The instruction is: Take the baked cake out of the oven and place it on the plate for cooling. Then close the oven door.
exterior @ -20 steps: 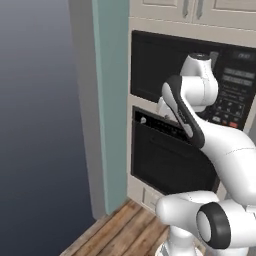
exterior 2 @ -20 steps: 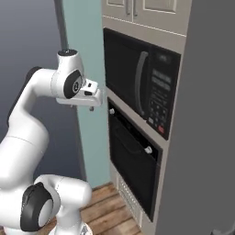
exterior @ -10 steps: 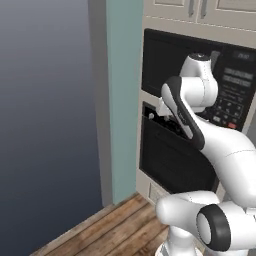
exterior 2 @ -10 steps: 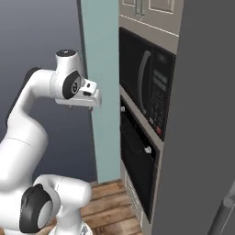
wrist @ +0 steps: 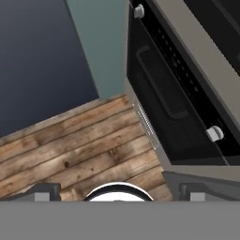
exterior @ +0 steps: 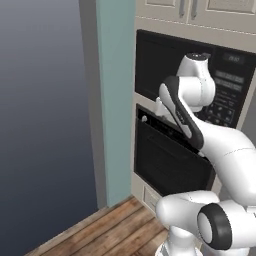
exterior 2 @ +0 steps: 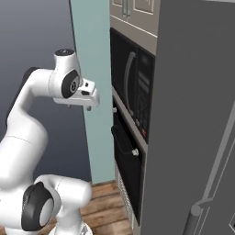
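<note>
Presently, by view.

Left base view: oven (exterior: 167, 155), black-fronted, built into the pale cabinet column below the microwave (exterior: 200, 75). Oven door (exterior: 165, 162) upright and closed; one silver knob (exterior: 144, 119) shows on the control strip above it. White arm crosses in front of the oven's right half, so the hand is hidden behind the forearm. Teal wall panel (exterior: 115, 100) to the left; wood floor (exterior: 100, 232) below.

Right base view: gripper (exterior 2: 89, 104) held at microwave-bottom height, apart from the cabinet front and touching nothing. Fingers empty; their spread is hard to read here. Oven door seen edge-on, shut, with its dark bar handle (exterior 2: 120, 136) standing out and a knob (exterior 2: 135, 152) beside it. Grey refrigerator side (exterior 2: 197, 114) at right.

Hand view: camera looks down along the oven front to the floor. Handle and two knobs visible on the black door; finger tips (wrist: 44, 191) sit at the far corners of the frame, so the fingers stand wide open, holding nothing.

Step in hand, as judged: approach to the oven, before opening. Cake and plate not sighted; the cake is presumably behind the closed door.

Next move calls for: lowering the open fingers to the bar handle, closing around it, then pulling outward and down on the bottom hinge.
</note>
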Robot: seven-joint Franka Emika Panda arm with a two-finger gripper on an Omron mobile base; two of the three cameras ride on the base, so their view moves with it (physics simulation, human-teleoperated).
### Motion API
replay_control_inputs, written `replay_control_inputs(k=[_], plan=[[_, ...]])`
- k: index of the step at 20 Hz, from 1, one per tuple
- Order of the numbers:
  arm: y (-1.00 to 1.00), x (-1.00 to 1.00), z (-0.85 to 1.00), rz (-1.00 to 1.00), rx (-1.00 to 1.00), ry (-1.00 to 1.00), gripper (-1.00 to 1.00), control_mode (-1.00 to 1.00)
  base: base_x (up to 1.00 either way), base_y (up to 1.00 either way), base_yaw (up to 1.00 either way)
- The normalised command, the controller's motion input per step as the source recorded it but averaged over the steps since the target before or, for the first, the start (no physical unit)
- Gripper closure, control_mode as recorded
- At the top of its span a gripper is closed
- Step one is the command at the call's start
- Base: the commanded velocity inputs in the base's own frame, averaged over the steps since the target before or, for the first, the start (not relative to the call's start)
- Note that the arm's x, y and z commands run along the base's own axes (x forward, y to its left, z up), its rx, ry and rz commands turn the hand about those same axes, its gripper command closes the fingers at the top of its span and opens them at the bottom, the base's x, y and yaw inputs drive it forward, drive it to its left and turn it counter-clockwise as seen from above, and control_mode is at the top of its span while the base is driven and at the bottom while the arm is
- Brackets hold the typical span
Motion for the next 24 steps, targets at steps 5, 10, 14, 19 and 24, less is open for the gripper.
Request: replay_control_inputs(k=[5,10,14,19,24], plan=[[0.00,0.01,-0.01,0.00,0.00,-0.02,-1.00,-1.00,0.00,0.00,0.00],[0.39,0.40,-0.65,-0.05,-0.42,-0.02,-1.00,-1.00,0.00,0.00,0.00],[0.35,0.52,-0.79,-0.08,-0.56,0.00,-1.00,-1.00,0.00,0.00,0.00],[-0.15,0.77,-0.80,-0.01,-0.17,0.08,-1.00,-1.00,0.00,0.00,0.00],[-0.24,0.86,-0.90,-0.01,-0.10,0.19,-1.00,-1.00,0.00,0.00,0.00]])
